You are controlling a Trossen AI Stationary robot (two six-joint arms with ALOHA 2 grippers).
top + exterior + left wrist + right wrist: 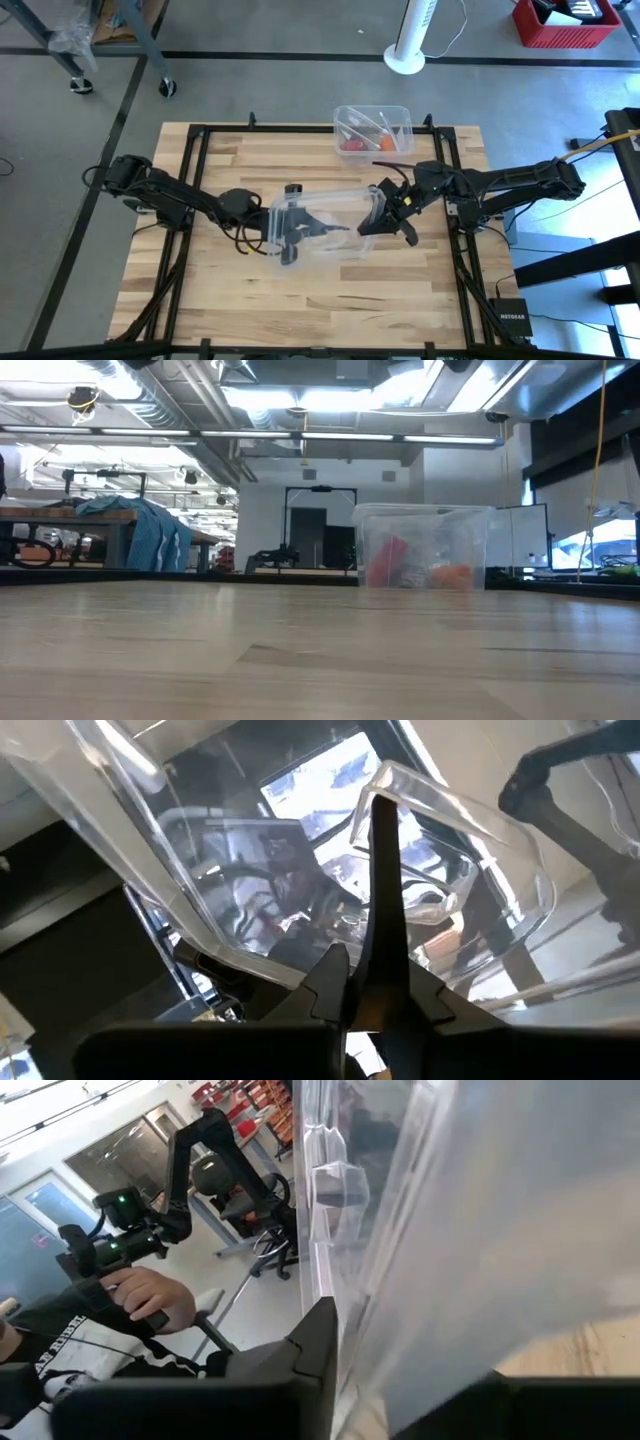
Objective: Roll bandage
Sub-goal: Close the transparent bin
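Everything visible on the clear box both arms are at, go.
The clear plastic box is large, see-through and rounded at the corners. It sits mid-table, apparently lifted, since the low view shows no box there. The left gripper is shut on one end wall, the right gripper is opening at the opposite end. No contents can be made out.

A small black box (511,314) lying on the floor beside the worktop's (300,300) right corner is showing white lettering that reads "NETGEAR". White letters are also running along the dark sleeve (60,1348) of a person in the room behind, but they are too broken up to read.
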